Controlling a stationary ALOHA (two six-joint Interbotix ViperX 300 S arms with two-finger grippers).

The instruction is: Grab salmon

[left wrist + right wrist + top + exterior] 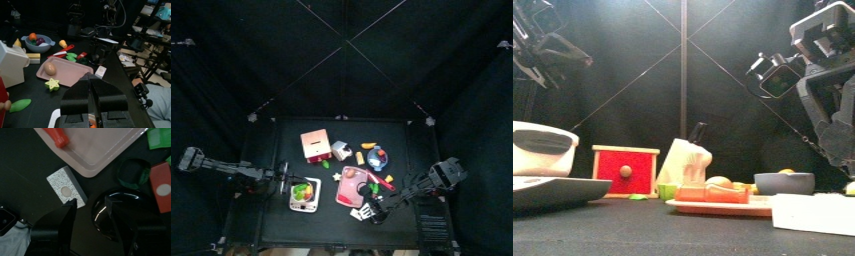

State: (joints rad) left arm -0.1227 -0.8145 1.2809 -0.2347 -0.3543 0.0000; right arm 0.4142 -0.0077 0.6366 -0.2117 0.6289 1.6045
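Observation:
An orange-red salmon piece (57, 135) lies at the edge of the pink tray (100, 150). In the front view it shows as an orange block (716, 194) on the tray (694, 208), beside an egg (718, 182). My right gripper (93, 220) is open and empty, near the table's front edge just off the tray's corner (378, 207), apart from the salmon. My left gripper (92, 97) is shut and empty, near the white tray (305, 203) at the left (286, 183).
A grey speckled block (65, 189), a glossy black round thing (115, 208) and a green ring (133, 173) lie close to my right gripper. A red box (315, 143), a white holder (684, 162) and a blue bowl (374, 158) stand further back. A yellow-green star (52, 84) lies by the tray.

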